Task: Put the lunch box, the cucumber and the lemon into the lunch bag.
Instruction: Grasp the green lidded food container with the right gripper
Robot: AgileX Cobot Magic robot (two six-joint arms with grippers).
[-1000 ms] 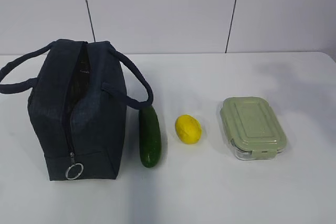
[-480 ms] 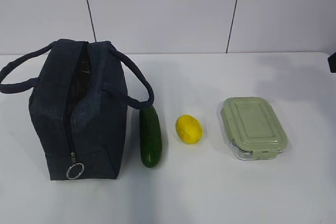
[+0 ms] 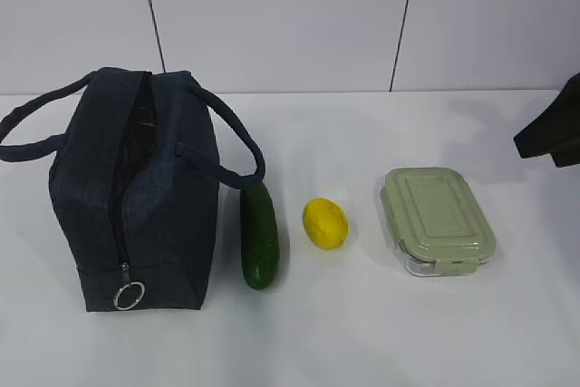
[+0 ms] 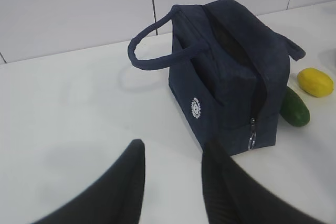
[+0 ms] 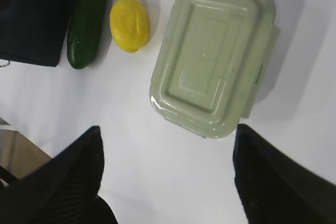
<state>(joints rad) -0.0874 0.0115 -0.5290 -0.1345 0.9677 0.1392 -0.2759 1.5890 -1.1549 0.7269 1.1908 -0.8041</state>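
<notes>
1. Lunch bag [image 3: 136, 197] stands upright at the left of the white bench [image 3: 362, 333]. Dark navy fabric; top zipper parted, dark interior visible through the slit. One loop handle falls to the left, the other droops to the right. Metal ring pull [image 3: 129, 295] hangs low on the near end face. Left wrist view shows a small white emblem [image 4: 196, 107] on one side wall.
2. Left claw [image 4: 170, 182] hovers over bare bench, near the bag's emblem side but apart from it. Fingers [image 4: 128, 182] partly spread, nothing between them (holds nothing).
3. Cucumber [image 3: 258, 235] lies flat just right of the bag, long axis running near to far. Its far tip sits under the drooping right handle (contact with the handle cannot be judged).
4. Lemon [image 3: 325, 222] rests on the bench between cucumber and lunch box, apart from both.
5. Lunch box [image 3: 437, 219] sits flat, right of the lemon, pale green lid clipped on, clear base showing at the near edge.
6. Right claw [image 5: 168, 182] is above the bench, with the near edge of the lunch box just ahead of it. Fingers [image 5: 63, 177] spread wide, empty, touching nothing. In the exterior view only a dark part of that arm [image 3: 553, 129] shows at the right edge.
</notes>
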